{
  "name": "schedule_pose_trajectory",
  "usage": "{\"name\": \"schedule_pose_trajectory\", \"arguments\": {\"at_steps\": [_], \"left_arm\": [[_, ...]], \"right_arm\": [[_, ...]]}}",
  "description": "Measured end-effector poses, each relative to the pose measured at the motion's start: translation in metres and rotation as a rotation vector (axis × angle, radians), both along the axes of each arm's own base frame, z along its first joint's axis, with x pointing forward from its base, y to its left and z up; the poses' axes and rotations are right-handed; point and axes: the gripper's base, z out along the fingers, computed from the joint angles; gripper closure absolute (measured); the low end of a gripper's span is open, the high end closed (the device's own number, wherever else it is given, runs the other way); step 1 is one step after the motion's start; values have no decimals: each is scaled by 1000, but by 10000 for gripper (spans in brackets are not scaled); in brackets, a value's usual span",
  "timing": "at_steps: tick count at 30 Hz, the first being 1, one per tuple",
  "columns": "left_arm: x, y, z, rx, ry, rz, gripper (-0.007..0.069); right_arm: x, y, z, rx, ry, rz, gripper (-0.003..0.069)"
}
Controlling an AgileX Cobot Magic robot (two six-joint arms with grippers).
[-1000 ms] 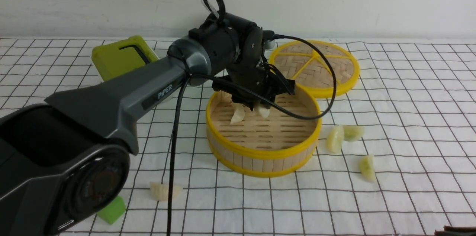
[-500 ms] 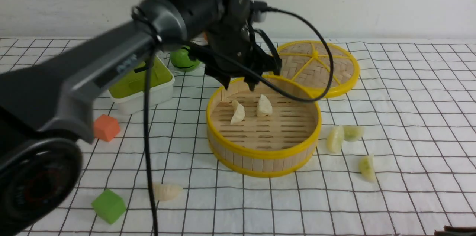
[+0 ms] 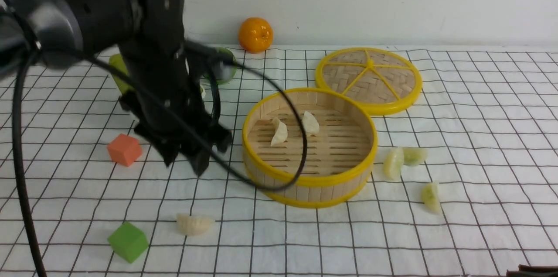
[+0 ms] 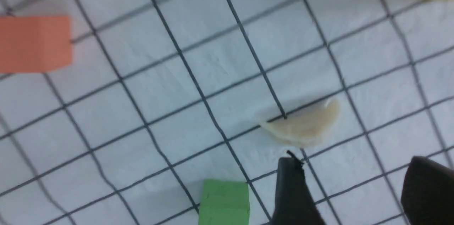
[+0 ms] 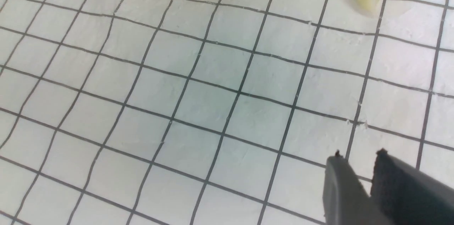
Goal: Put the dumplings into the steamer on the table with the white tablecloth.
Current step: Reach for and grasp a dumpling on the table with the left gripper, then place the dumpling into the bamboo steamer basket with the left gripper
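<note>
Your left hand (image 4: 353, 159) hangs over the bench (image 3: 479, 233) with its fingers spread wide and nothing between them, to the left of the round bamboo steamer with yellow rims (image 3: 305, 181). Just ahead of its fingertips in the wrist view lies the cream-white pleated dumpling (image 4: 305, 125), alone on the white grid-lined tablecloth (image 3: 78, 189). That is probably your next pick. Line the fingers up across the dumpling's narrow back, not along its length. Come straight down, and close only once both fingers stand either side of it. It looks soft and rounded, so it may roll or squirt out if you pinch near a tip. Keep away from the green cube (image 3: 127, 241) just beside it and the orange cube (image 3: 124, 149) farther back. Two cream dumplings (image 3: 279, 132) already rest on the steamer's slatted floor. Three pale green ones (image 3: 393, 162) lie on the cloth to its right, two touching and one near them. Your right hand (image 5: 359, 155) shows only a narrow gap between its fingers and grips nothing. It hovers over bare cloth, so you could use it for those three.
</note>
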Motion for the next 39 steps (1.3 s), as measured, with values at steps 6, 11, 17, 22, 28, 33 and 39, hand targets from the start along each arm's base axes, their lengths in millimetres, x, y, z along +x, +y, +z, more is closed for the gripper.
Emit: {"name": "schedule_pose_trajectory", "arguments": {"at_steps": [6, 11, 17, 22, 28, 33, 39], "left_arm": [[4, -2, -48, 4, -55, -155, 221], [3, -2, -63, 40, 1, -239, 221], [2, -5, -81, 40, 75, -328, 244], [0, -4, -88, 51, 125, -339, 408], [3, -5, -85, 24, 120, -128, 434], [19, -13, -48, -26, 101, 104, 434], [40, -40, 28, -317, 2, 223, 434]], "right_arm": [[0, 0, 0, 1, 6, 3, 515], [-1, 0, 0, 1, 7, 3, 513], [-1, 0, 0, 1, 7, 3, 508], [-1, 0, 0, 0, 7, 3, 502], [-1, 0, 0, 0, 7, 3, 496], [-1, 0, 0, 0, 7, 3, 491], [0, 0, 0, 0, -1, 0, 488]]}}
